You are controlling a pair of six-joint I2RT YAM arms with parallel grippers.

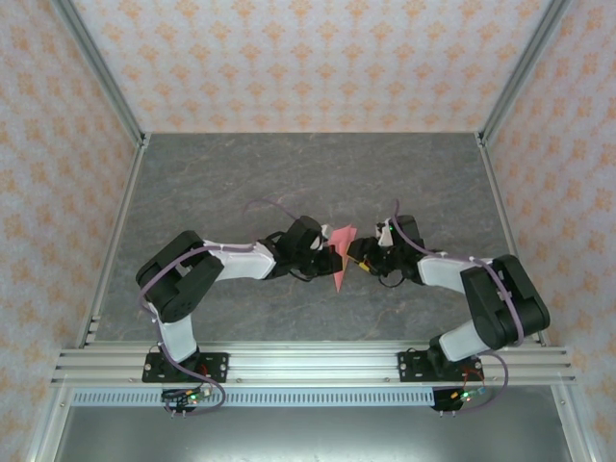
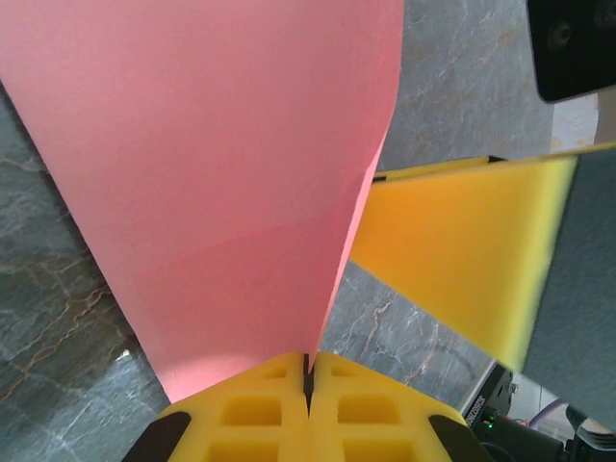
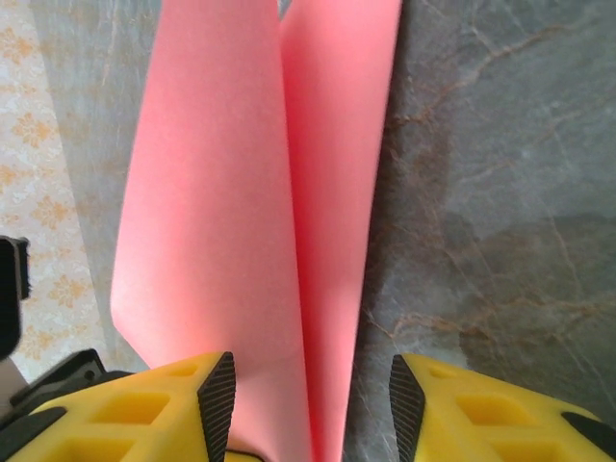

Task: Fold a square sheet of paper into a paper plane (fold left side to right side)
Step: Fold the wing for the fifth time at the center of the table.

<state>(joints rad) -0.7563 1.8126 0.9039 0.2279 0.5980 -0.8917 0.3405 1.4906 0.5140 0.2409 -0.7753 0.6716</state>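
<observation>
One paper plane (image 2: pixel 221 173) (left gripper (image 2: pixel 309 371) pinching).

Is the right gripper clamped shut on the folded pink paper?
No, the right gripper stands with its jaws apart around the folded pink paper, with a clear gap on one side.

Pink-red paper plane (image 1: pixel 340 268), yellow end effector fingers (image 3: pixel 125 409), grey marbled table (image 1: pixel 241 183), orange-floral walls (image 1: pixel 308 58)

The pink-red paper (image 1: pixel 342 252) is folded into a long, narrow, pointed shape, two flaps meeting along a centre crease. It sits over the middle of the table (image 1: pixel 241 183), sharp tip pointing toward the table's near edge.
</observation>
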